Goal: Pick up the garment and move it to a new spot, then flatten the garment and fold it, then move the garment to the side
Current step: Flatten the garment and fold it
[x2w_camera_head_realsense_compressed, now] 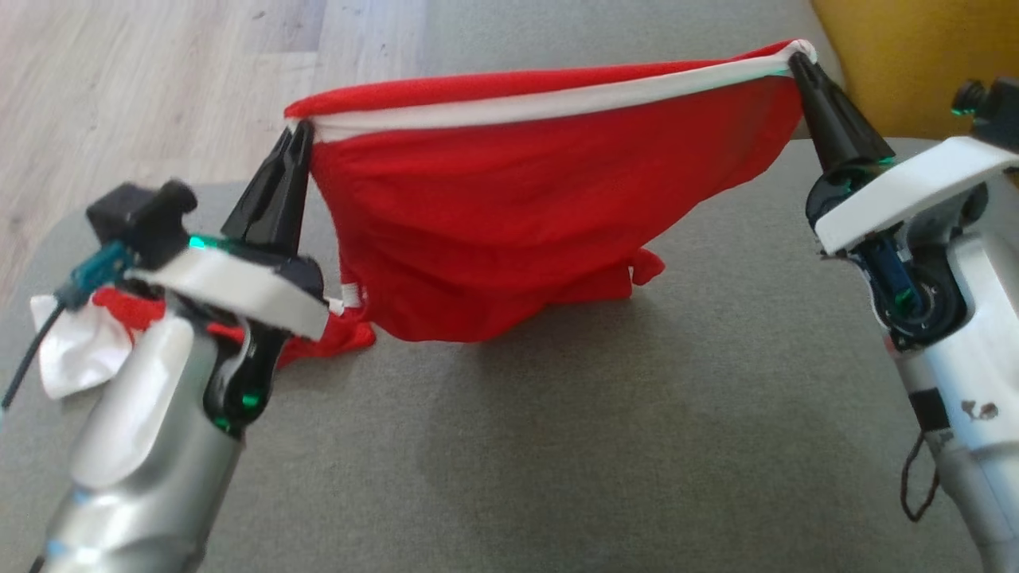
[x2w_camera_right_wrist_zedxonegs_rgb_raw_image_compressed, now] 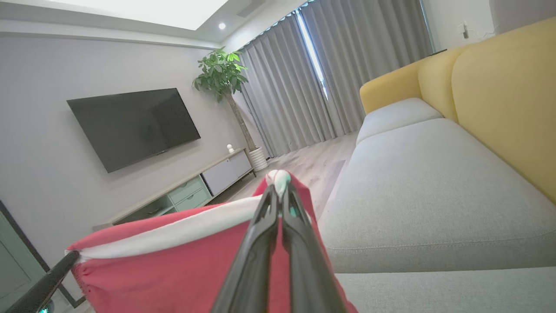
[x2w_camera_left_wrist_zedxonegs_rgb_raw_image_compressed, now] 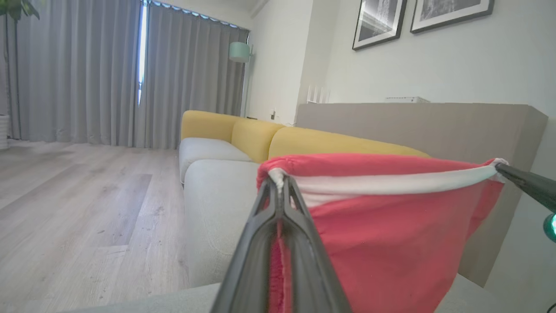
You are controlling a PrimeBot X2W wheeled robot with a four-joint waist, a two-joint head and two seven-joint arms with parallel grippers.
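**A:** What is the room like?

**B:** It is a living room. A grey sofa with yellow backrests serves as the work surface. Past the sofa's far end there is a pale wood floor, then long grey curtains. Across from the sofa a dark TV hangs on the wall, and a leafy plant stands there too.

**A:** And the garment?

**B:** The garment is red, with a white band along its top edge. It hangs above the sofa seat, pulled taut between two grippers. Its lower folds hang free just above the seat. The left gripper is clamped on one end of the band. The right gripper is clamped on the other end, nearer the sofa's back.
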